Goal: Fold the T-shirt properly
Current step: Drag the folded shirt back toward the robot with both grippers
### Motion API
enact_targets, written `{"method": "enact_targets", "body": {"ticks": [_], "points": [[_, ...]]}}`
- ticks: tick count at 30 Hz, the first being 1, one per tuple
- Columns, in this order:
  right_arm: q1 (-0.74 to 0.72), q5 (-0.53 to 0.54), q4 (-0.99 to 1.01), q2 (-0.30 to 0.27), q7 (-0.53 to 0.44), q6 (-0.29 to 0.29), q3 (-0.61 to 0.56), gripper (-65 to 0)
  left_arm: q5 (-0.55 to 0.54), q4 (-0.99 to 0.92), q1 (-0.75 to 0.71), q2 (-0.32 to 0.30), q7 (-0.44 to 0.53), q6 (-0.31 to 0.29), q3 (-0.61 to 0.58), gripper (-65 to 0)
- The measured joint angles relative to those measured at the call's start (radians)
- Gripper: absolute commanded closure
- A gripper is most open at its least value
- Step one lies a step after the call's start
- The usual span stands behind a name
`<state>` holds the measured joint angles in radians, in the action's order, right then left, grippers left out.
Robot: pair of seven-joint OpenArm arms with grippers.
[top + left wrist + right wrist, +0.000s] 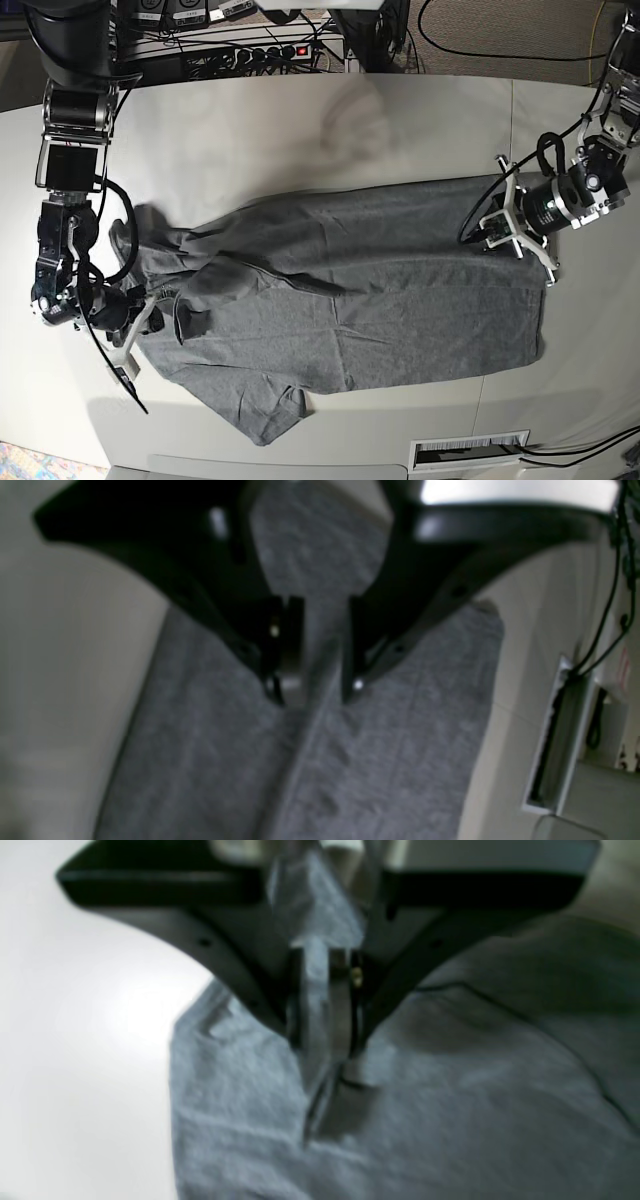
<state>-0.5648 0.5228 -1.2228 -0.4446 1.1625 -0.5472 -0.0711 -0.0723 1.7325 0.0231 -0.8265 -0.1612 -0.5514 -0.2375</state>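
Seen from the left wrist view, the left gripper point(312, 692) hangs above the T-shirt point(380, 760) with its jaws narrowly parted; a fabric fold runs up between them, and whether it is gripped cannot be told. The cloth is soft, light and limp, so it will sag and crease when lifted.

From the right wrist view, the right gripper point(325, 1050) shows a narrow gap with a fold of the T-shirt point(450, 1120) standing in it, apparently pinched.

From the base view, the T-shirt point(380, 310) lies spread across the table point(300, 130), left gripper point(497, 232) at the hem end, right gripper point(140, 312) at the collar end. Corners and seams offer the best hold. No readable label or writing is visible.
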Motion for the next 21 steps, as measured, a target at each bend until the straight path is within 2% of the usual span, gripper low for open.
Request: {"method": "enact_targets", "body": {"ticks": [2, 4, 6, 8, 10, 12, 14, 18, 21], "points": [[0.0, 0.04, 0.0, 0.013, 0.064, 0.0, 0.0, -6.4, 0.0, -0.003, 0.0, 0.018, 0.001, -0.002, 0.0, -14.0], [0.007, 0.066, 0.0, 0.035, 0.13, 0.0, 0.0, -1.4, 0.0, -0.021, 0.0, 0.043, 0.001, -0.002, 0.0, -13.9], [0.03, 0.079, 0.0, 0.052, 0.131, -0.001, 0.0, 0.0, 0.002, -0.048, 0.0, 0.07, 0.002, -0.004, 0.0, -10.8], [0.054, 0.076, 0.0, 0.057, 0.118, -0.003, 0.0, 0.0, 0.021, -0.087, 0.0, 0.088, 0.008, -0.003, 0.0, -4.7], [0.072, 0.023, 0.0, 0.055, 0.082, -0.003, -0.001, 0.0, 0.066, -0.135, 0.0, 0.098, 0.046, 0.0, 0.0, 0.0], [0.083, -0.045, 0.0, 0.052, 0.035, -0.001, -0.001, 0.0, 0.104, -0.183, 0.0, 0.103, 0.127, 0.007, 0.0, 0.0], [0.085, -0.081, 0.0, 0.052, 0.028, -0.001, -0.001, 0.0, 0.126, -0.225, 0.0, 0.104, 0.169, 0.019, 0.0, 0.0], [0.098, -0.145, 0.0, 0.052, -0.011, -0.001, -0.001, 0.0, 0.134, -0.28, 0.0, 0.104, 0.172, 0.027, 0.0, 0.0], [0.126, -0.193, 0.0, 0.052, -0.049, -0.001, -0.001, 0.0, 0.135, -0.323, 0.0, 0.106, 0.212, 0.03, 0.0, 0.0]]}}
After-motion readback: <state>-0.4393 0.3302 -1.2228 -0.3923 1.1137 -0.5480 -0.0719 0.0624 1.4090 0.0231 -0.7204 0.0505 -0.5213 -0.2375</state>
